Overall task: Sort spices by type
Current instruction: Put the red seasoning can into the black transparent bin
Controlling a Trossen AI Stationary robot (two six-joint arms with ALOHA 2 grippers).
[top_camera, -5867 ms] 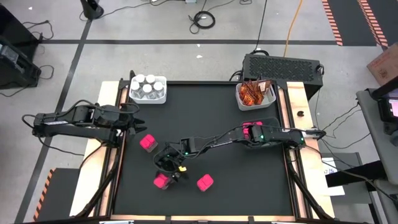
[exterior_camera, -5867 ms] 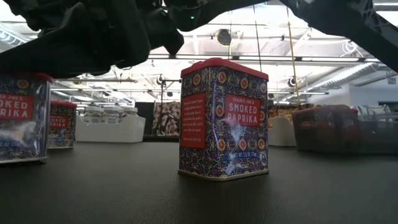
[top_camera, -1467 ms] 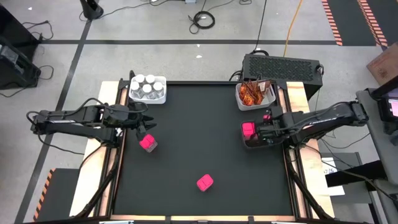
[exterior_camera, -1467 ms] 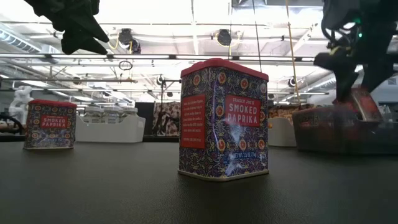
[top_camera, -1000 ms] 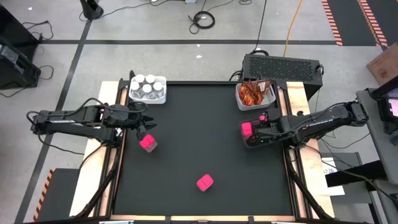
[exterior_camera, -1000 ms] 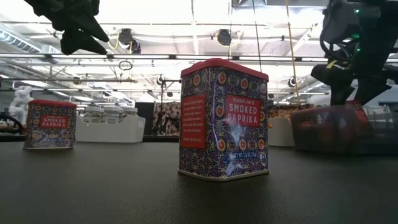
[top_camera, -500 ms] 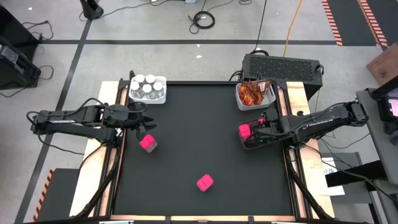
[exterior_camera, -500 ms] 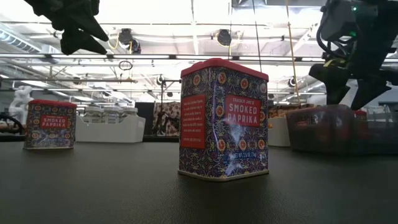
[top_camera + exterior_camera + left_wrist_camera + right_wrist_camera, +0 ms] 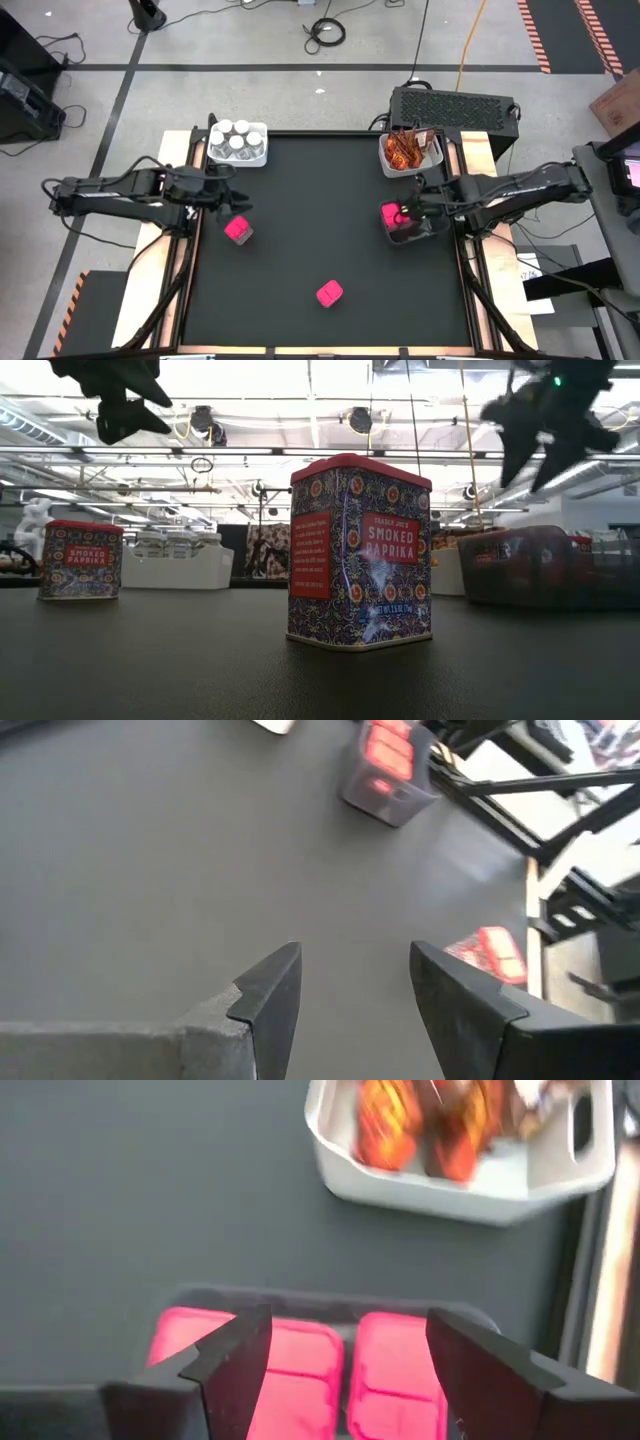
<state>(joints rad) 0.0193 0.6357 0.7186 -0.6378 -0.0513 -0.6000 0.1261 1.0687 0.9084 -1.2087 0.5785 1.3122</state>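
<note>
Two pink paprika boxes stand on their bases on the black table: one [image 9: 238, 230] at the left and one [image 9: 329, 293] near the front. My left gripper [image 9: 237, 205] hangs open and empty just beyond the left box [image 9: 82, 558]. My right gripper [image 9: 345, 1320] is open and empty above the dark bin [image 9: 425, 232]. In that bin two pink boxes [image 9: 290, 1365] [image 9: 400, 1370] lie side by side. In the low view the right gripper [image 9: 545, 430] is well above the bin [image 9: 540, 565]. White-capped jars [image 9: 238, 140] fill a white bin, and orange-brown sachets [image 9: 407, 150] fill another.
The white jar bin [image 9: 262, 158] sits at the table's far left corner. The white sachet bin [image 9: 470, 1180] sits at the far right, just beyond the dark bin. The table's middle [image 9: 320, 210] is bare black mat. Raised wooden rails [image 9: 470, 280] run along both side edges.
My right gripper has lowered a tilted pink box into the dark bin, let it go and risen straight up clear of the bin, with its wrist rolling. The box now lies in the bin beside the other. My left gripper has turned slightly in place.
</note>
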